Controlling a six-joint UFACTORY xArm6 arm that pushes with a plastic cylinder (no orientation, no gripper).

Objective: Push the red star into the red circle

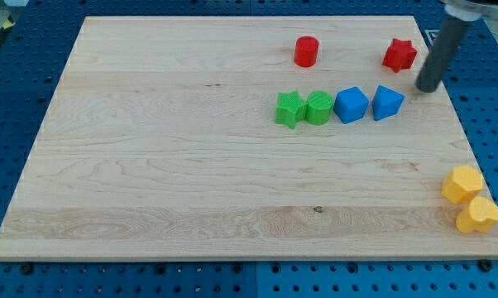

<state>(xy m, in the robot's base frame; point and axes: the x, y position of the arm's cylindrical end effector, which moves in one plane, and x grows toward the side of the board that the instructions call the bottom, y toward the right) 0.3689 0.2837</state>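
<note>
The red star (399, 55) lies near the view's top right on the wooden board (150, 165). The red circle (306, 51), a short cylinder, stands about a hundred pixels to its left, apart from it. My tip (428, 88) is at the end of the dark rod, just right of and a little below the red star, with a small gap between them.
A row of blocks lies below the red pair: green star (289, 108), green circle (319, 108), blue cube (351, 105), blue triangular block (387, 103). Two yellow blocks (462, 184) (479, 215) sit at the board's lower right edge.
</note>
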